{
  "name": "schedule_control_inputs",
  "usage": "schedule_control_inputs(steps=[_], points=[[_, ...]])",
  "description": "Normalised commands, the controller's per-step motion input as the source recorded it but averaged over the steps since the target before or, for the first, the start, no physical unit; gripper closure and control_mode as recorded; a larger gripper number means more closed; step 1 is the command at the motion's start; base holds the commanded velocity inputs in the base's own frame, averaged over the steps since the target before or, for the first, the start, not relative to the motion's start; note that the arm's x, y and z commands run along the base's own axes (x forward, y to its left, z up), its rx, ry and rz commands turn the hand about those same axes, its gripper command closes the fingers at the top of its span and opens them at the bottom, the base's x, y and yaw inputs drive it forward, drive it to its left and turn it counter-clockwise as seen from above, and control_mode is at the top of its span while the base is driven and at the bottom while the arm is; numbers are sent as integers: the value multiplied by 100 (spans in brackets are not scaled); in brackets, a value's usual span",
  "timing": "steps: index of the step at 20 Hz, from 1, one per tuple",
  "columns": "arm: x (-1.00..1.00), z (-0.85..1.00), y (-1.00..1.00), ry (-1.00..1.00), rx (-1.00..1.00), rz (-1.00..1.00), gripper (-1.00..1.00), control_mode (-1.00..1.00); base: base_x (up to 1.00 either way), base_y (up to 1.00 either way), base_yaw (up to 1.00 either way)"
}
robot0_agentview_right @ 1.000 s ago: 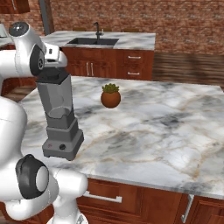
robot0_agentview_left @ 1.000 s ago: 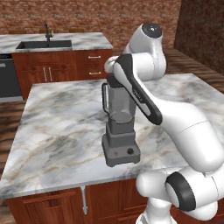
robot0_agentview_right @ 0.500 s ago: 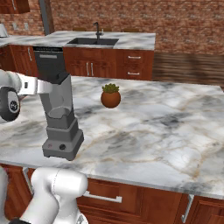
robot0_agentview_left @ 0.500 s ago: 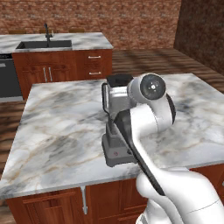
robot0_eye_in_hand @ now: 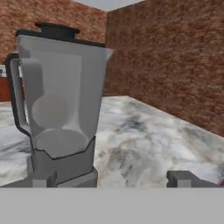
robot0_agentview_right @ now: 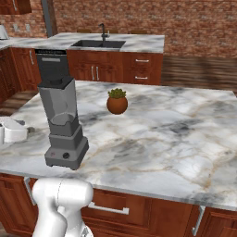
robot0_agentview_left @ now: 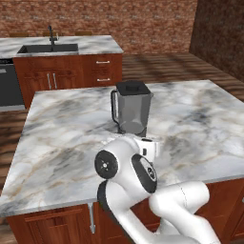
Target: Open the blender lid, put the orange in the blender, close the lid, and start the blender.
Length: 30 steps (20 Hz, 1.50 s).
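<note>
On the marble island counter stands the blender, a tapered translucent-grey jar on a boxy dark grey base with a black knob and a small red mark at the front. A side handle runs down the jar. The blender lid, a dark charcoal squarish cap with a raised centre, sits on the jar's top. Inside the jar a round, greyed shape shows through the wall. The gripper hangs low before the blender's base, fingertips spread well apart, holding nothing. Near the blender stands a small brown potted plant.

No legible text anywhere.
</note>
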Motion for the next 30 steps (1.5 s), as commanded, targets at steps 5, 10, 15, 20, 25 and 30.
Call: schedule_control_inputs(steps=[5, 10, 15, 20, 25, 30], points=[[-5, -47, 42, 12, -14, -41, -100, -100, 0, 0, 0], [0, -64, 0, 12, -10, -15, -100, -100, 0, 0, 0], [2, -52, -16, 14, 0, -2, -100, -100, 0, 0, 0], [13, -44, -12, 0, 0, 0, -100, -100, 0, 0, 0], [25, -34, -2, 1, -1, 0, -100, -100, 0, 0, 0], [32, -4, 0, 24, -8, -2, -100, -100, 0, 0, 0]])
